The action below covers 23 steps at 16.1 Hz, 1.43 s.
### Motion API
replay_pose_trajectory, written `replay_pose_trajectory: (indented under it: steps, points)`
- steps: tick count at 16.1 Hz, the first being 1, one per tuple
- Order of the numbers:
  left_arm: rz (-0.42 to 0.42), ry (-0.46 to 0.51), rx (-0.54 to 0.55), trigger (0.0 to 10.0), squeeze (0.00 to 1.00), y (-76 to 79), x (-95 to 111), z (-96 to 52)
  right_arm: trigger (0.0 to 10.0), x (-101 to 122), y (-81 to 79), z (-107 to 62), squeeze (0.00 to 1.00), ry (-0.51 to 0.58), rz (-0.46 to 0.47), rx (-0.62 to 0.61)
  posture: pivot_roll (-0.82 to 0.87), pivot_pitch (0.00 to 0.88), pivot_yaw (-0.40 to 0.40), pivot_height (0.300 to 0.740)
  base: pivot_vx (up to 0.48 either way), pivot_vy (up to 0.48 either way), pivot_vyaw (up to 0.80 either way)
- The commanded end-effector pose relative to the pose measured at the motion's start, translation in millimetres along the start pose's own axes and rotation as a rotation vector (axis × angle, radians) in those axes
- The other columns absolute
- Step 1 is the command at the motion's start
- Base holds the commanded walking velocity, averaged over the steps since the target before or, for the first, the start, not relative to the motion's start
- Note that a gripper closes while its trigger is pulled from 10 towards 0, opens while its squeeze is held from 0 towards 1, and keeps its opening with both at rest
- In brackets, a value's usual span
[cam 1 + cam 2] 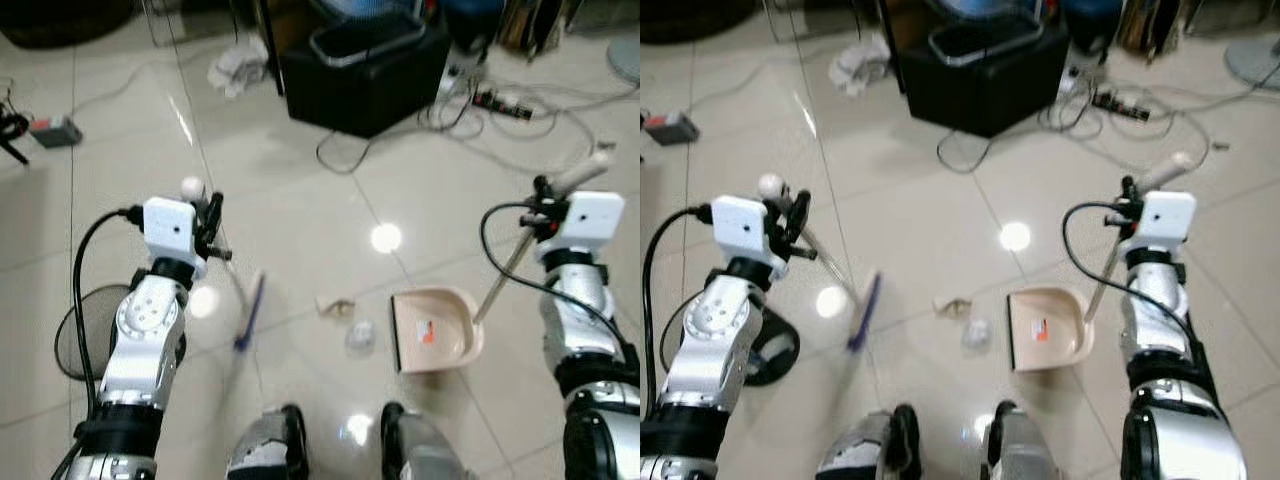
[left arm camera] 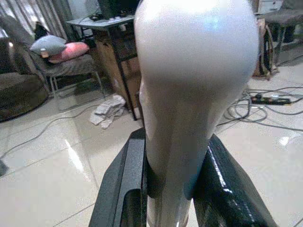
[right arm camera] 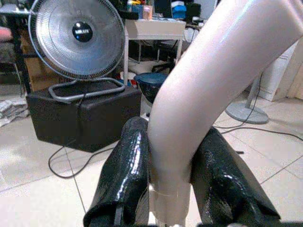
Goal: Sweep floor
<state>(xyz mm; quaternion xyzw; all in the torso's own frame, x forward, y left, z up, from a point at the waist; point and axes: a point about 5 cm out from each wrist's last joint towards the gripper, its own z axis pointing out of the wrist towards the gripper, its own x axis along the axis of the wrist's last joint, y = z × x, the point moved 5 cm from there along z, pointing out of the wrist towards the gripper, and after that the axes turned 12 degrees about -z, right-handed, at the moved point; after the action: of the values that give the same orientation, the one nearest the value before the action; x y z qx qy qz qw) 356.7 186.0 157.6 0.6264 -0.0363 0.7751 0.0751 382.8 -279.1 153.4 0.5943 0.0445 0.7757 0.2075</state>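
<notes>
My left gripper is shut on the pale handle of a broom. The broom slants down to its blue head on the tiles. In the left wrist view the handle's rounded end sits clamped between the black fingers. My right gripper is shut on the long handle of a beige dustpan, which rests on the floor with its mouth facing the broom. That handle is squeezed between the fingers. A crumpled scrap and a clear bit of litter lie between broom and dustpan.
A black box stands ahead, with a fan on it. Cables and a power strip trail to its right, and a crumpled cloth lies to its left. A round dark mesh disc lies by my left arm. My feet are just below the litter.
</notes>
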Motion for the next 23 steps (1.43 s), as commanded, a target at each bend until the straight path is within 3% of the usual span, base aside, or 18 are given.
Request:
replay_pose_trajectory:
  steps: [1,13,23]
  points:
    - [0.011,0.014,-0.011,10.0,0.0,-1.3,8,-2.3,10.0,13,13.6,6.7,0.0,0.06,0.022,-0.043,0.05,0.368,0.111,0.74,0.0,0.0,0.0]
    - [0.039,-0.019,-0.025,10.0,0.0,-3.6,18,-10.6,10.0,12,14.3,5.3,0.0,0.077,0.046,-0.076,0.15,0.419,0.144,0.74,0.0,0.0,0.0]
    - [0.027,-0.032,-0.021,10.0,0.0,-2.4,16,-9.0,10.0,17,3.0,9.4,0.0,0.09,0.108,-0.07,0.14,0.36,0.119,0.74,0.0,0.0,0.0]
